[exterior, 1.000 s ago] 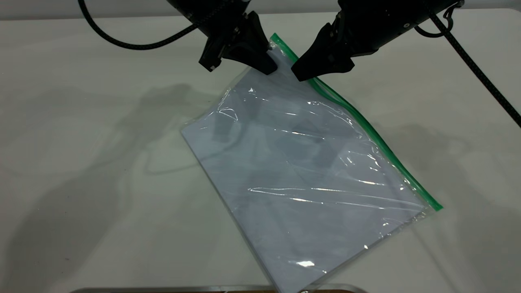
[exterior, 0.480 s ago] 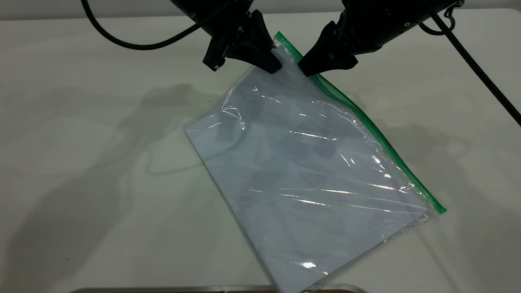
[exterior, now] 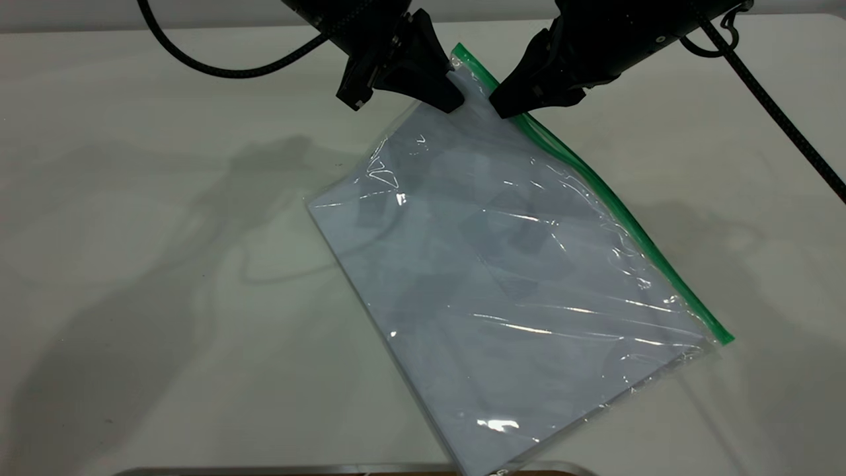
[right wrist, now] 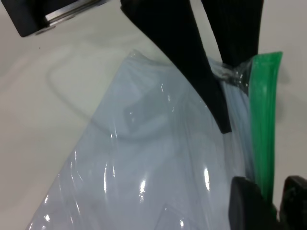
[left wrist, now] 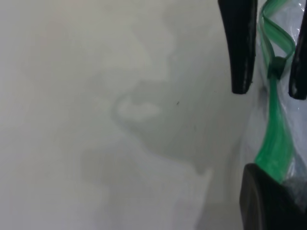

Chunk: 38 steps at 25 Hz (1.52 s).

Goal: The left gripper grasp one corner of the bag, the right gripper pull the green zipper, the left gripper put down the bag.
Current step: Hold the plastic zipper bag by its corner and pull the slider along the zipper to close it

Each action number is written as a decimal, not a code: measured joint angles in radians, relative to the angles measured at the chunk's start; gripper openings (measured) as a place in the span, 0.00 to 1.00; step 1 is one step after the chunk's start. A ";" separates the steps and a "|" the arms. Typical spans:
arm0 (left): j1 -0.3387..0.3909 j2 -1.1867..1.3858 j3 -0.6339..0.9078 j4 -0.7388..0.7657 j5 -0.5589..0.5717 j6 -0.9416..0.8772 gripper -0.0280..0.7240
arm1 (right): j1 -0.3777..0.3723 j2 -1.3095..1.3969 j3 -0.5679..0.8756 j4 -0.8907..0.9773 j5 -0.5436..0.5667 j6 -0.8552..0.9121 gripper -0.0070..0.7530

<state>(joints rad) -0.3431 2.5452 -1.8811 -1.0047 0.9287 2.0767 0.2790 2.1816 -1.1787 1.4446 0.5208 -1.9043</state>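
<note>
The bag (exterior: 515,277), clear with white sheets inside, lies slanted on the table with its far corner lifted. My left gripper (exterior: 453,102) is shut on that raised corner, just beside the end of the green zipper (exterior: 615,211). The zipper runs down the bag's right-hand long edge. My right gripper (exterior: 503,109) is closing on the green zipper a short way below the held corner. In the right wrist view the green zipper (right wrist: 263,120) passes between my right gripper's (right wrist: 278,199) tips. In the left wrist view the small slider (left wrist: 276,64) sits between the right gripper's fingers (left wrist: 240,57).
The white table (exterior: 132,264) spreads out left and right of the bag. A metal-edged strip (exterior: 264,471) runs along the front edge. Black cables (exterior: 218,69) (exterior: 773,106) trail from the left arm and the right arm.
Both grippers have shifted slightly right and away, carrying the held corner with them. The bag has slid a little to the right on the table.
</note>
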 joint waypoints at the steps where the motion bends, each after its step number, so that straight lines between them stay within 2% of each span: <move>1: 0.000 0.000 0.000 0.000 0.000 -0.002 0.11 | 0.000 0.000 0.000 0.000 0.000 0.001 0.26; 12: 0.000 0.006 0.000 -0.041 -0.001 -0.058 0.11 | 0.000 0.000 0.000 -0.043 -0.003 0.078 0.05; 24: 0.003 0.008 0.000 -0.066 0.007 -0.085 0.11 | 0.002 0.000 -0.004 -0.193 -0.070 0.209 0.05; 38: 0.069 0.008 0.000 -0.142 0.047 -0.109 0.11 | 0.011 0.028 -0.012 -0.203 -0.200 0.214 0.05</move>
<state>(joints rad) -0.2745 2.5527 -1.8811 -1.1462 0.9760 1.9678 0.2902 2.2094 -1.1907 1.2419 0.3209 -1.6904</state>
